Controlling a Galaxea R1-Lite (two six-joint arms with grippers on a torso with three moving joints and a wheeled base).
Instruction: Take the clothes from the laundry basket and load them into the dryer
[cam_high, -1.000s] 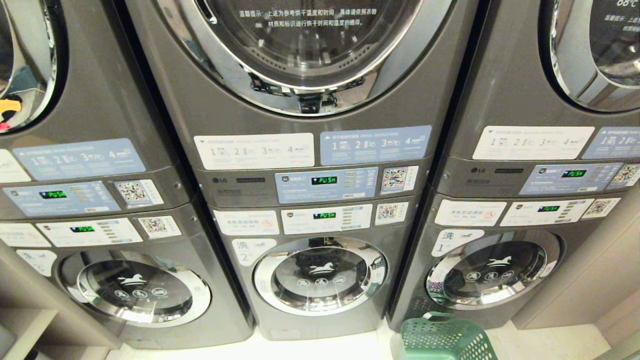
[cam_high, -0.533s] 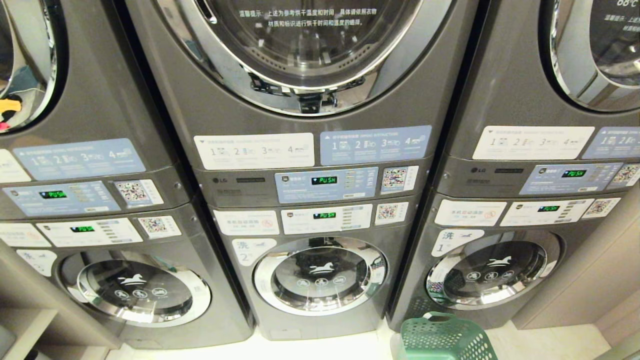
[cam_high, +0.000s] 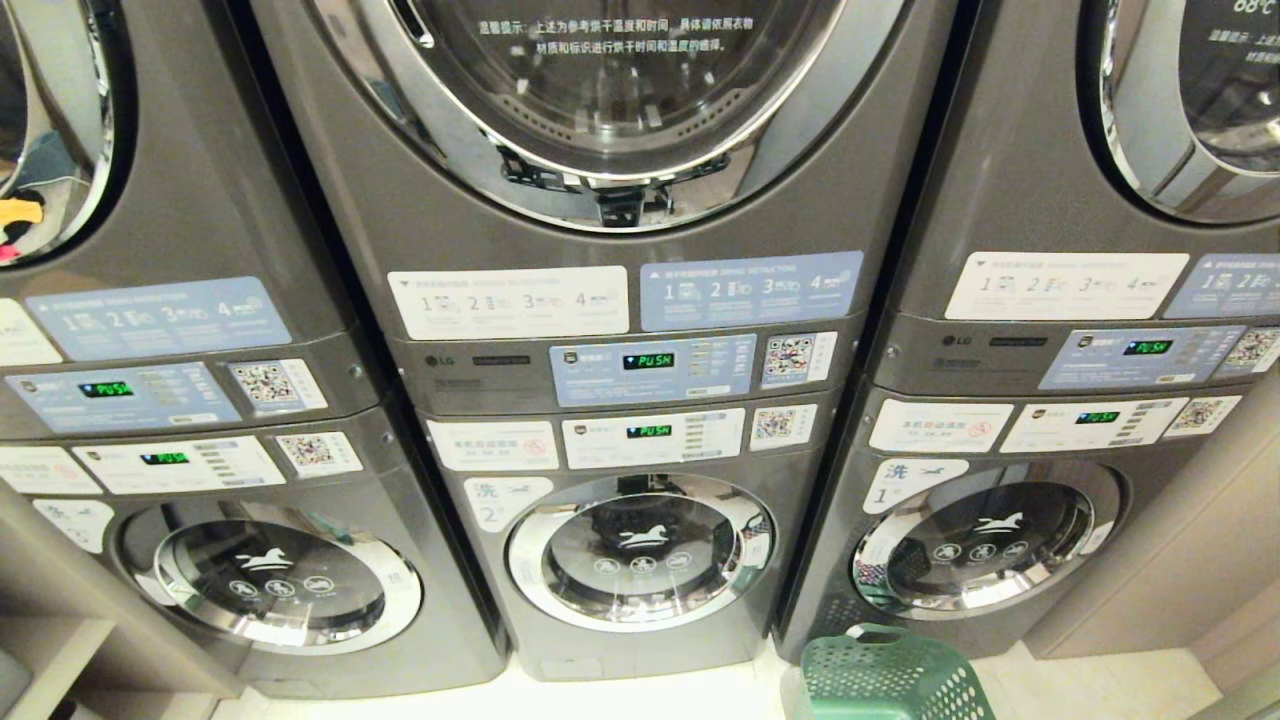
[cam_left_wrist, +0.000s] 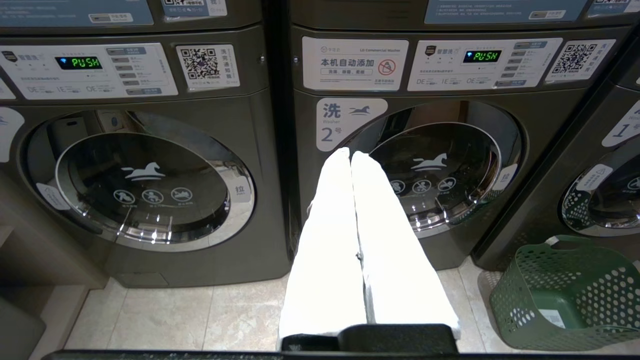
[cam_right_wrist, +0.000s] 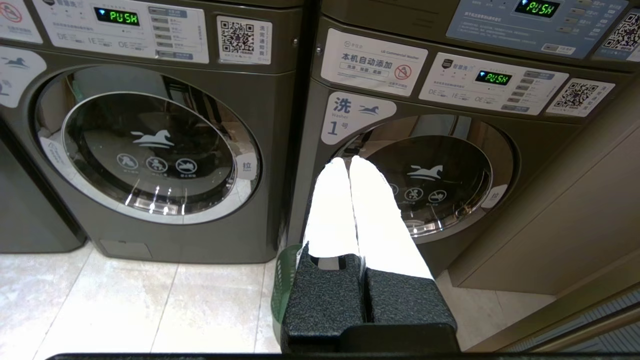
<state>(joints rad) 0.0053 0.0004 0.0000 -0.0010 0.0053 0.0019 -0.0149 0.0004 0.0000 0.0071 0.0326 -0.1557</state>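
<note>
A: On the pale floor in front of washer number 1 (cam_high: 985, 540), you have the laundry basket (cam_high: 890, 680): green, lattice-walled, sitting just before that machine's lower left corner. From the head view you see only its rim and far wall.

B: Anything in it?

A: In the left wrist view the laundry basket (cam_left_wrist: 565, 295) shows a bare green inside with a white label at the bottom; you can't see any clothes there, though part of the inside is hidden.

B: And my grippers?

A: Your left gripper (cam_left_wrist: 351, 155) hangs in the air facing washer number 2 (cam_left_wrist: 430, 175), the machine just left of number 1. Its white fingers (cam_left_wrist: 330, 240) are pressed together with nothing between them. Your right gripper (cam_right_wrist: 349, 161) faces number 1's door, fingers likewise closed and empty; a green sliver of basket shows just below it. Neither arm appears in the head view.

B: Doors?

A: Number 1's round door is shut, and so is number 2's; the displays read PUSH.
</note>
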